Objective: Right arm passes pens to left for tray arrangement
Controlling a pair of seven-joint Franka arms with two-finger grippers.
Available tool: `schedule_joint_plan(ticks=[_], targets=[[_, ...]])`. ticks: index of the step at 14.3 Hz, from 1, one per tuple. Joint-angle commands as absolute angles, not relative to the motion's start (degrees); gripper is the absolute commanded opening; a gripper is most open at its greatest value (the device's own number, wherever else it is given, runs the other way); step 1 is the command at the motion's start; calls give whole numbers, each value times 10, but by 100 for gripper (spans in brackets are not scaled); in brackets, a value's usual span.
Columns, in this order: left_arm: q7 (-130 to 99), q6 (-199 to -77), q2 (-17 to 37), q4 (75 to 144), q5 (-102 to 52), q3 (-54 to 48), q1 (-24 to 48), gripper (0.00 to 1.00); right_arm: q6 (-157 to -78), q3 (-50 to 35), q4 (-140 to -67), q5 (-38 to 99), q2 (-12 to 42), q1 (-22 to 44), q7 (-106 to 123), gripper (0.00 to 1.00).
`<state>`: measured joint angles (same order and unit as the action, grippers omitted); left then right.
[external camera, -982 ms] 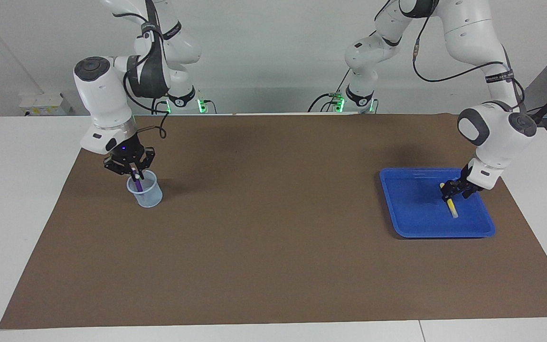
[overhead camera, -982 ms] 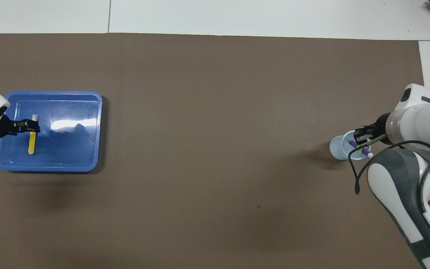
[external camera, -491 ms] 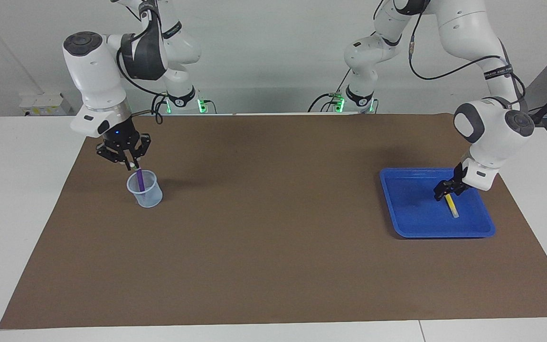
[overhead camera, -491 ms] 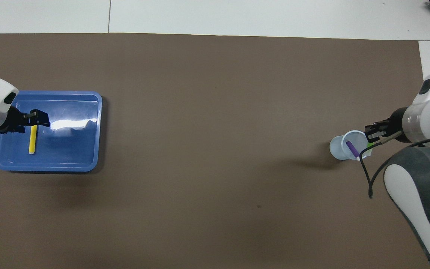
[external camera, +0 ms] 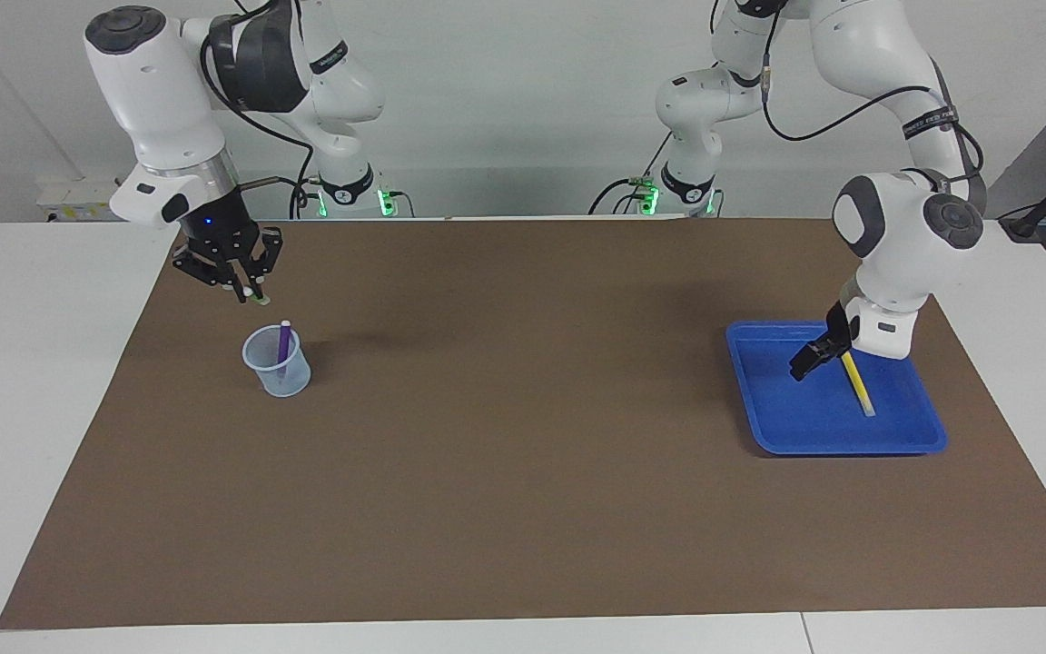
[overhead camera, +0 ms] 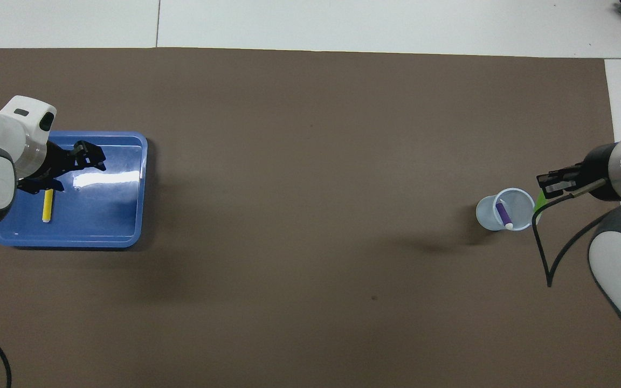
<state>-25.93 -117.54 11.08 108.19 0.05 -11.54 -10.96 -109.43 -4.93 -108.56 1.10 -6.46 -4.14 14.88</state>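
A yellow pen (external camera: 857, 386) (overhead camera: 47, 205) lies flat in the blue tray (external camera: 841, 447) (overhead camera: 105, 221) at the left arm's end of the table. My left gripper (external camera: 804, 363) (overhead camera: 76, 171) hangs open just above the tray beside that pen, touching nothing. At the right arm's end, my right gripper (external camera: 237, 277) (overhead camera: 550, 183) is raised above the cup and shut on a green pen (external camera: 257, 295) (overhead camera: 539, 202), whose pale end points down. A purple pen (external camera: 284, 341) (overhead camera: 502, 214) stands leaning in the pale translucent cup (external camera: 278, 374) (overhead camera: 485, 213).
A brown mat (external camera: 523, 436) covers the table between the cup and the tray, with white tabletop around it. A black cable (overhead camera: 545, 253) dangles from the right arm near the cup.
My right gripper has lifted the green pen up out of the cup, leaving the purple pen in it. My left gripper has opened a little wider and risen off the yellow pen.
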Motion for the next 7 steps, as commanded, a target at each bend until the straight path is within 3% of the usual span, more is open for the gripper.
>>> schedule_joint_plan(ticks=[1, 7], targets=[[-336, -1119, 86, 1063, -40, -109, -88, 100, -1081, -54, -1083, 62, -71, -47, 72, 0], [-570, -1066, 77, 1023, -83, -136, -34, 100, -1077, -90, -1083, 143, -75, -46, -124, 0]])
